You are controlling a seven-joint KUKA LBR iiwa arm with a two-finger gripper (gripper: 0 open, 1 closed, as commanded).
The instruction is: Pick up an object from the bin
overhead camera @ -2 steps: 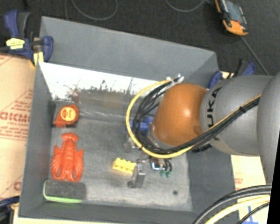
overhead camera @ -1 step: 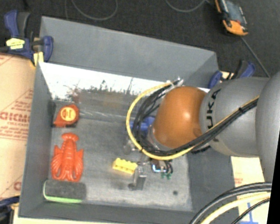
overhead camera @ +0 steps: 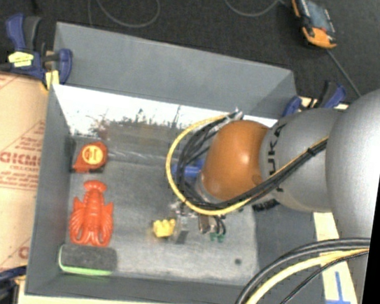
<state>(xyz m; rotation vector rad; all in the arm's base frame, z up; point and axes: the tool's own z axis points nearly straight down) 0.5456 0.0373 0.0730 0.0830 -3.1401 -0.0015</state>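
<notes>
Down the left side of the bin [overhead camera: 51,184] we see an orange tape measure [overhead camera: 91,156], a red lobster toy [overhead camera: 92,215] and a green-edged dark block [overhead camera: 87,260]. Mid-floor lies a small yellow piece [overhead camera: 161,229], the claw [overhead camera: 184,226] just right of it. We cannot tell how open it is. Further right are the green tips of the tool's dark leads.

At least five loose things are lying in the grey metal bin [overhead camera: 47,197], one of each kind: one round orange tape measure [overhead camera: 91,157], one red-orange plastic lobster [overhead camera: 92,215], one dark green-based sponge [overhead camera: 87,260], one small yellow block [overhead camera: 161,229] and one blue thing partly hidden behind the arm.
</notes>
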